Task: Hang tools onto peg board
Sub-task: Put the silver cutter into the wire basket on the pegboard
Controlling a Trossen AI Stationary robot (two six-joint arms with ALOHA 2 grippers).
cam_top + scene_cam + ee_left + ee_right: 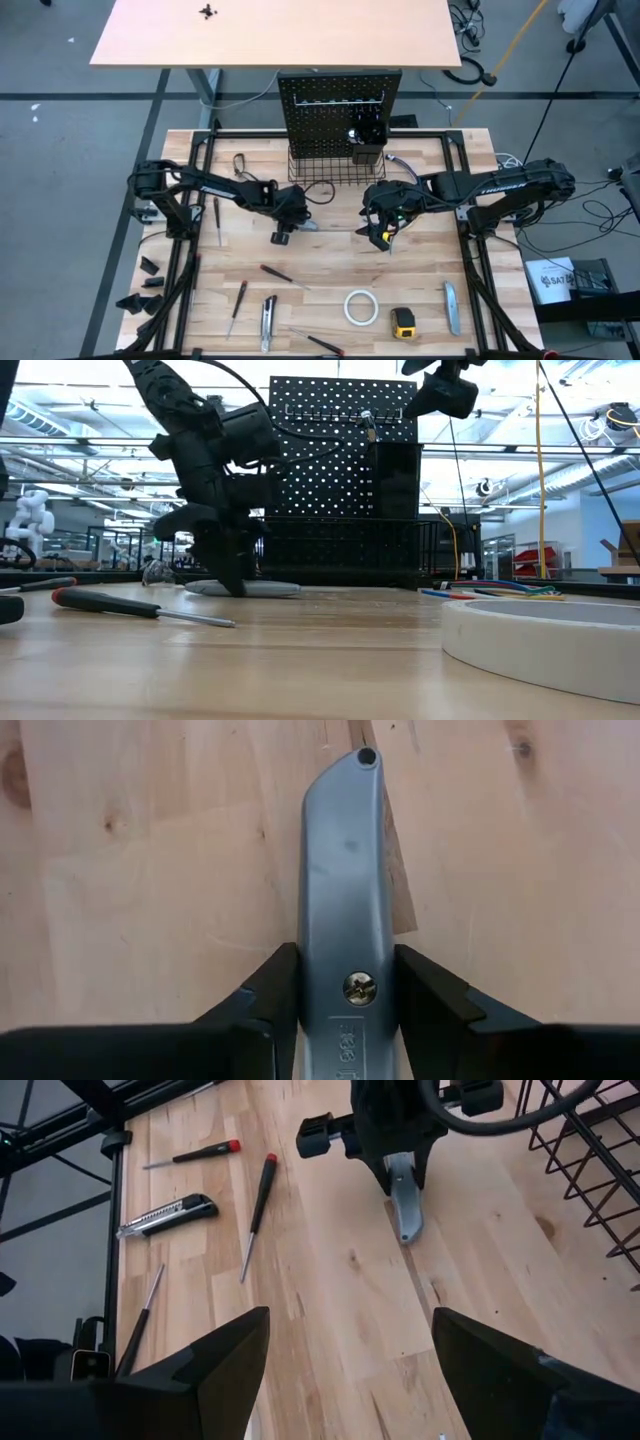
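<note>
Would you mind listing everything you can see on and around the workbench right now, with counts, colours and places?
Peg board: one, black, upright at the bench's far edge, wire basket at its foot.
Utility knives: three grey; one flat on the wood between the left tool's fingers, one near right, one near left.
Screwdrivers: about four, red-and-black, near left, e.g..
Tape roll: one, white, near centre.
Tape measure: one, yellow, beside the roll.
Coloured wires: one bundle, by the board.
Left tool: closing around the knife.
Right tool: open, raised mid-bench.
</note>
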